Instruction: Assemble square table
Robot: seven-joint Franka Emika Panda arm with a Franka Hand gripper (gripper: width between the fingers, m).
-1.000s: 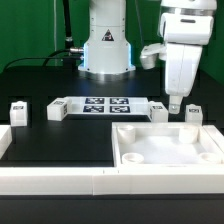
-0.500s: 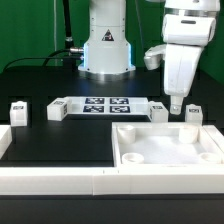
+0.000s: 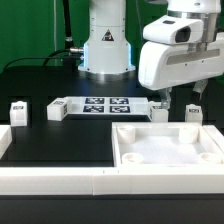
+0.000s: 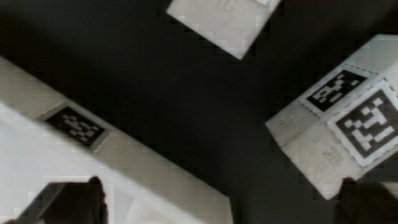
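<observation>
Reading the exterior view as a clock face, we are finding the tabletop (image 3: 165, 150) lying at five o'clock, rim upward, close against the border rail (image 3: 50, 180). Two legs are lying at three o'clock, just behind its far rim: the nearer leg (image 3: 160, 111) and the far leg (image 3: 195, 112). A third leg (image 3: 55, 108) and a fourth leg (image 3: 17, 111) are waiting at nine o'clock, beside the marker board (image 3: 105, 104).

The gripper (image 3: 180, 97) is hovering over the three o'clock pair with its fingers spread wide, holding nothing.

We are judging the legs to be light, stiff plastic blocks with smooth, rather slippery faces. We are favouring a square pinch across two flat opposite sides, near mid-height, so the block is not twisting out. The tabletop is looking rigid and light but too broad to span, so we are expecting to take it by the raised rim wall.
</observation>
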